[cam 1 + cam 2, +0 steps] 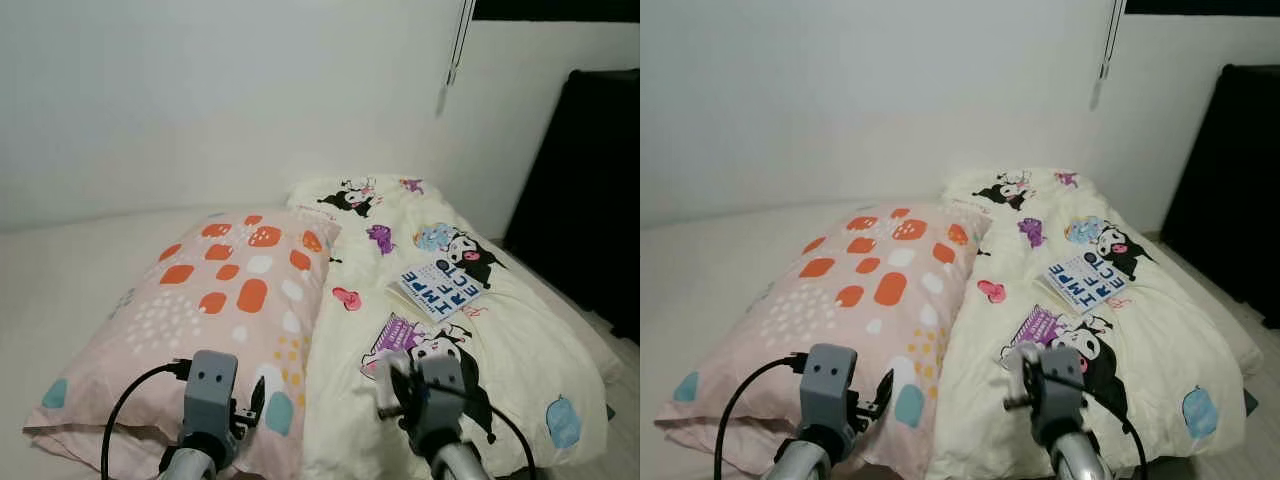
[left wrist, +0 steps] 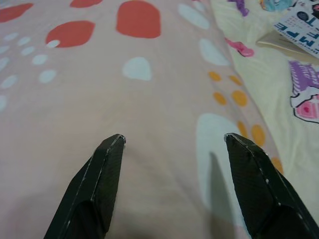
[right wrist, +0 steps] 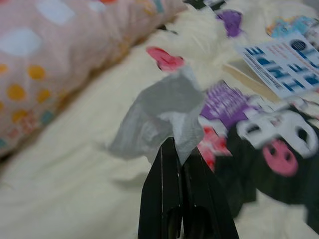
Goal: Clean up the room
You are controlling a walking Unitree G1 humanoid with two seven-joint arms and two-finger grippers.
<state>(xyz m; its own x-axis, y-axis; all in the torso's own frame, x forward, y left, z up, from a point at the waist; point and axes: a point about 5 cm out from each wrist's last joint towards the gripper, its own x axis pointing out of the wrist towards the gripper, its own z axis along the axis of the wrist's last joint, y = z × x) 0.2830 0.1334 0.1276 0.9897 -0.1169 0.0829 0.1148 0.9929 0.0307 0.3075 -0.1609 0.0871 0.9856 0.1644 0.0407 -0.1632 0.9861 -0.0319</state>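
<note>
A pink pillow (image 1: 230, 290) with orange, white and teal spots lies on the bed. Beside it is a cream blanket (image 1: 520, 340) printed with cartoon figures. A white book (image 1: 438, 287) with blue letters rests on that blanket. My left gripper (image 2: 173, 139) hovers open just above the pillow, with nothing between its fingers. My right gripper (image 3: 173, 145) is shut on a crumpled grey-white scrap (image 3: 159, 117), held above the blanket near the pillow's edge. What the scrap is made of cannot be told.
The bare white mattress (image 1: 60, 280) stretches to the left of the pillow. A white wall stands behind the bed, with a cord (image 1: 455, 50) hanging at the upper right. A tall black object (image 1: 590, 190) stands to the right of the bed.
</note>
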